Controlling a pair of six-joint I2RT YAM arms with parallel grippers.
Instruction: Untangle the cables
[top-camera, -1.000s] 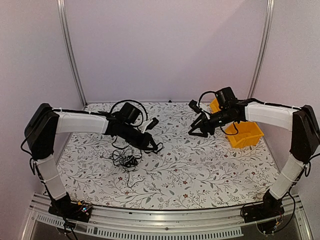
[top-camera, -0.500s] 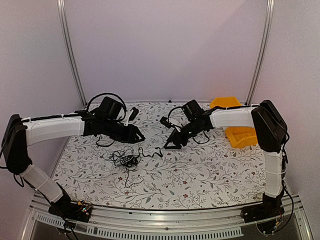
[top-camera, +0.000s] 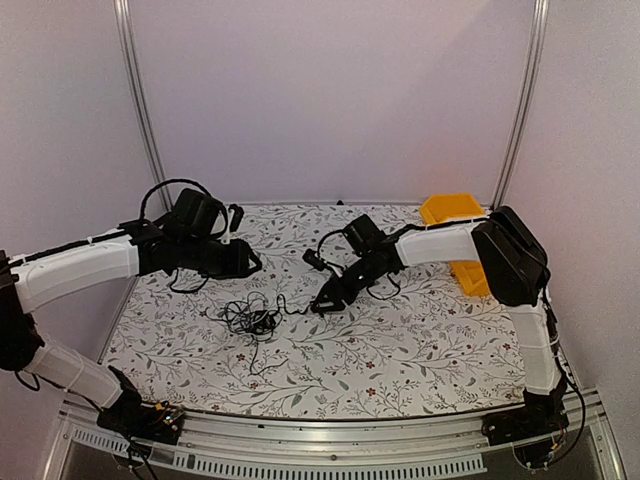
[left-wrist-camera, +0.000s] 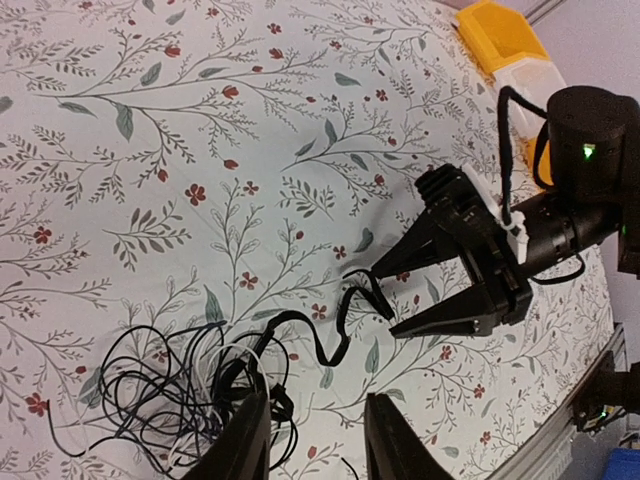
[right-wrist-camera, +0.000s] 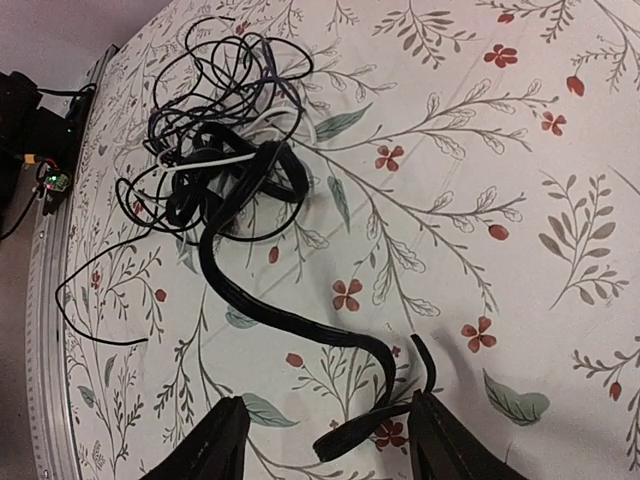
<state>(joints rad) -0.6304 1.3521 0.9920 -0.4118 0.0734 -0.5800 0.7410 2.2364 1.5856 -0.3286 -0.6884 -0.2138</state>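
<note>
The cables (top-camera: 250, 318) lie in a tangled black bunch on the flowered table, with one white strand among them. A thicker flat black strand (top-camera: 298, 306) snakes out to the right. My right gripper (top-camera: 322, 301) is open, low over the table, with that strand's curled end (right-wrist-camera: 372, 432) between its fingers (right-wrist-camera: 218, 442). The bunch also shows in the right wrist view (right-wrist-camera: 215, 130). My left gripper (top-camera: 244, 263) is open and empty, above and behind the bunch (left-wrist-camera: 165, 400). The left wrist view shows my right gripper (left-wrist-camera: 386, 303) straddling the strand's end (left-wrist-camera: 362, 290).
A yellow bin (top-camera: 452, 209) stands at the back right and also shows in the left wrist view (left-wrist-camera: 497, 32). The table's metal front rail (top-camera: 320, 440) runs along the near edge. A thin loose cable end (right-wrist-camera: 95, 335) trails toward the front.
My left gripper has drawn back to the left, away from the thick strand. My right gripper has swung left and down until its open fingers straddle the strand's end.
</note>
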